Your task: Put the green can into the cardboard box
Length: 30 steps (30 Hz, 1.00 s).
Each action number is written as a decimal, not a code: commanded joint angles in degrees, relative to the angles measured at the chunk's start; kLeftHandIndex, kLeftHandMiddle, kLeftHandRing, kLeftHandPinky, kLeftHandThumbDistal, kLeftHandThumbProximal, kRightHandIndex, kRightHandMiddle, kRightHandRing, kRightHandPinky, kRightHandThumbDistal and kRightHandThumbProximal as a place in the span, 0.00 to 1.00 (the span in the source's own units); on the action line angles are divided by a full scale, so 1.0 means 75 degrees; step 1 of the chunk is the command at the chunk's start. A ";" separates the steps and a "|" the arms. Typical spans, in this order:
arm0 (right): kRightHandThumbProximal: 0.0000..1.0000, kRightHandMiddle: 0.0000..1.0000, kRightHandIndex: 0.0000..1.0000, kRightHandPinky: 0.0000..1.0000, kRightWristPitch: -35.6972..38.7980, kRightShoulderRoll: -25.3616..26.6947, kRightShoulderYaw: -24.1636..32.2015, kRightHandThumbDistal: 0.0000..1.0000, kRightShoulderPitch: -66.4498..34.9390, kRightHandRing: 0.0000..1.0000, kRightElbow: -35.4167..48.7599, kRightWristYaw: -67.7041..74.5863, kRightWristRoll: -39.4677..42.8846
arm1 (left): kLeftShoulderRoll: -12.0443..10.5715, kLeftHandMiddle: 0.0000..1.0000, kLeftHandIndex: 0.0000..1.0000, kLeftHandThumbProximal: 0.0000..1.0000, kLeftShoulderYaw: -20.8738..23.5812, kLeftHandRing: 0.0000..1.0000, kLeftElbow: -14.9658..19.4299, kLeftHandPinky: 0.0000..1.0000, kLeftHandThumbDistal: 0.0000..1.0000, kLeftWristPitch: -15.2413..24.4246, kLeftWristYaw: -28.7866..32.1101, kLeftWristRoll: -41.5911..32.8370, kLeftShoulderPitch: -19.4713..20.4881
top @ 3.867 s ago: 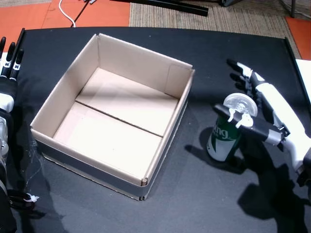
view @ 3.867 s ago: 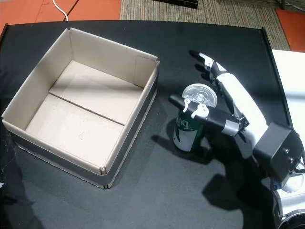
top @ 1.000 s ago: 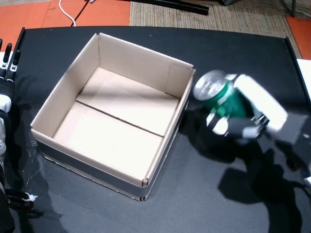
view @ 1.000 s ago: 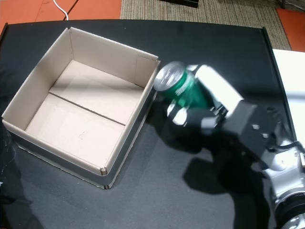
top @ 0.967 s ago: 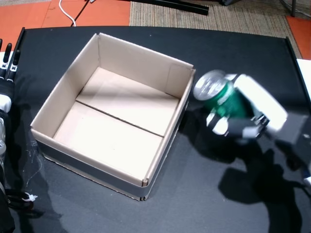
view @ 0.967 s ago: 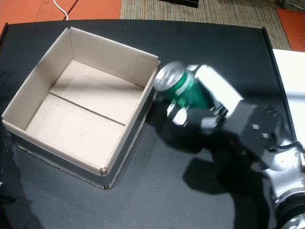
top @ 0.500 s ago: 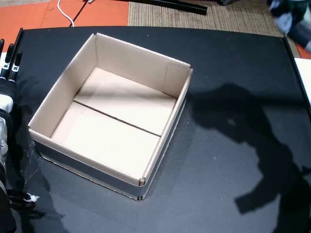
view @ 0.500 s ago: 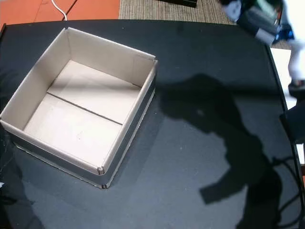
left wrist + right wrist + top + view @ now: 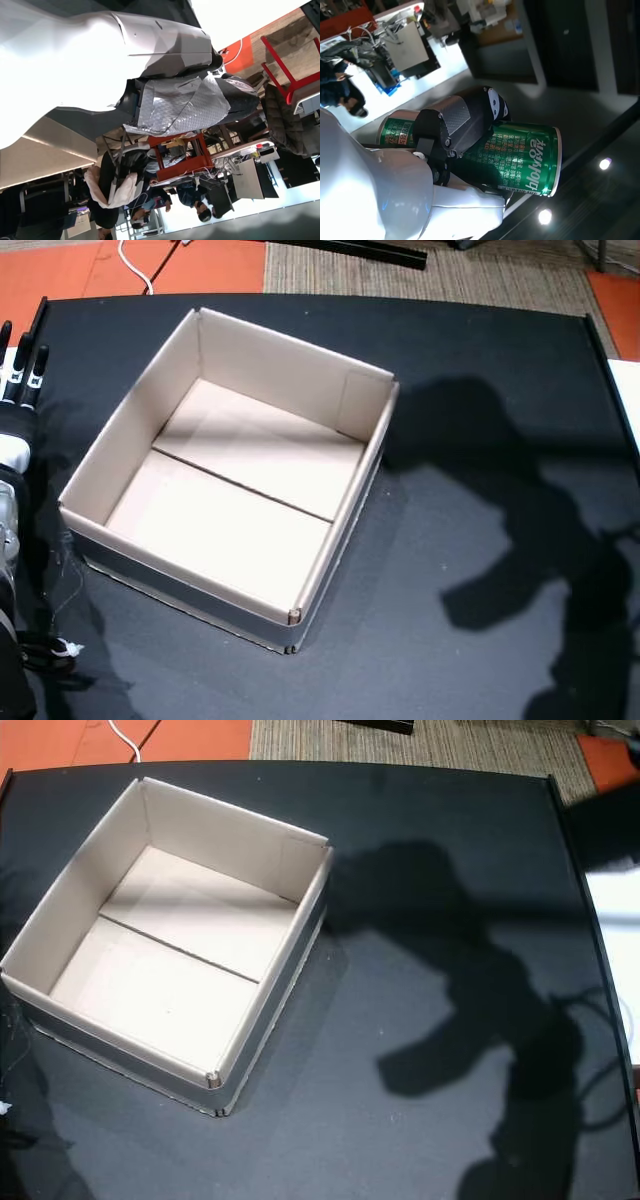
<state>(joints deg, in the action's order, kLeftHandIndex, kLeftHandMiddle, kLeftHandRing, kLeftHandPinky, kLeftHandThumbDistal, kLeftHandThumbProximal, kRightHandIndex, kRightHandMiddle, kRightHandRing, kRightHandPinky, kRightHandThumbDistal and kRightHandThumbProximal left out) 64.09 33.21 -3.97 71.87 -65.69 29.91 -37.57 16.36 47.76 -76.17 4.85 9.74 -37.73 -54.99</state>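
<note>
The open cardboard box (image 9: pixel 290 352) stands on the left half of the black table in both head views, its rim (image 9: pixel 236 826) bare and nothing inside. The green can (image 9: pixel 522 155) appears only in the right wrist view, lying sideways in my right hand (image 9: pixel 455 132), whose dark fingers are shut around it, with room and ceiling lights behind. Neither head view holds the right hand or the can; only an arm shadow falls on the table right of the box. My left hand (image 9: pixel 14 405) rests at the table's far left edge, fingers straight and apart, holding nothing.
The black table (image 9: pixel 470 640) stretches right of the box. Orange floor, a woven rug and a white cable (image 9: pixel 135 265) lie beyond its far edge. A white surface (image 9: pixel 612 930) borders the right side. People sit at desks (image 9: pixel 200 210) in the left wrist view.
The right hand carried the can up from beside the box's right wall, passed the top right corner, and has left both head views. The left hand stayed put.
</note>
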 commanded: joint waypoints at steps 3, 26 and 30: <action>0.00 0.00 0.00 0.34 -0.0360 -0.0381 -0.0446 0.10 0.1066 0.09 -0.0470 -0.1075 0.0303 | -0.0044 0.39 0.38 0.97 -0.0008 0.48 -0.0089 0.81 0.00 -0.0018 0.0071 0.0065 -0.0008; 0.00 0.16 0.21 0.33 -0.1692 -0.2673 -0.2552 0.36 0.1824 0.24 -0.1131 -0.3389 -0.0179 | -0.0211 0.43 0.37 0.97 0.0153 0.53 -0.0078 0.74 0.00 -0.0063 0.0133 -0.0015 -0.0029; 0.00 0.23 0.43 0.33 -0.1893 -0.2736 -0.2940 0.45 0.1564 0.26 -0.1194 -0.3221 -0.0490 | -0.0229 0.51 0.40 0.88 0.0127 0.63 -0.0066 0.82 0.00 -0.0041 0.0091 0.0010 -0.0049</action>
<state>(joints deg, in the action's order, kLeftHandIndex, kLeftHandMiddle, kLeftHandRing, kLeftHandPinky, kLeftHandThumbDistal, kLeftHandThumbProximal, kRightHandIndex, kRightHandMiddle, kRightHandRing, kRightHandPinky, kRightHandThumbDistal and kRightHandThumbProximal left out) 50.38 13.02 -25.27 84.48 -74.29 4.98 -40.92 14.83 48.85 -76.27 4.41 10.58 -37.88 -55.01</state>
